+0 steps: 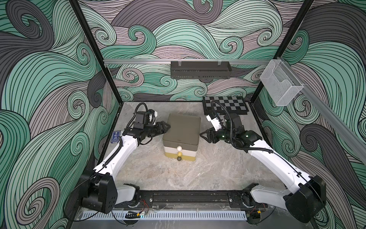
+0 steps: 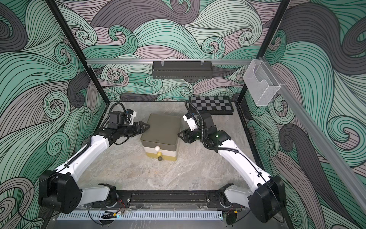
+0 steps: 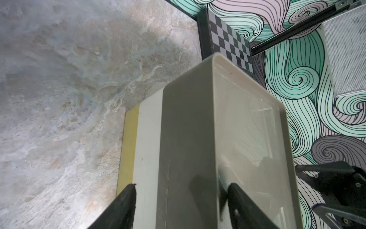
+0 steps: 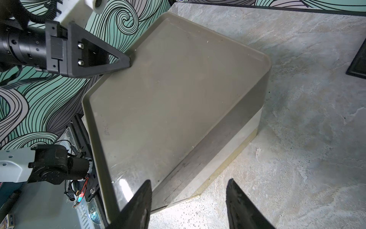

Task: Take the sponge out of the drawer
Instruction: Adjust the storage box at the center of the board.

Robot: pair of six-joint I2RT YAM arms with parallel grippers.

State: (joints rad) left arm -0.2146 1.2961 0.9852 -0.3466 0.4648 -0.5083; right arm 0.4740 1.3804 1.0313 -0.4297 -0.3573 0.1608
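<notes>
Centre frame, smooth round-cornered olive chest [image 1: 181, 129]; left gripper [image 1: 168, 126] wide at rim; right gripper [image 1: 201, 134] wide beside.

I see bright, even overhead light in both top views, with only soft shadows on the marbled tabletop [image 1: 178, 174]. In my right wrist view the right gripper [image 4: 189, 180] is blurred close up, and white glare marks the drawer unit [image 4: 178, 99] beside it.

A grey-and-black checkered board [image 1: 225, 105] lies at the far corner of the marbled stone bench [image 1: 178, 174]; a black perforated tray [image 1: 200, 69] hangs above.
</notes>
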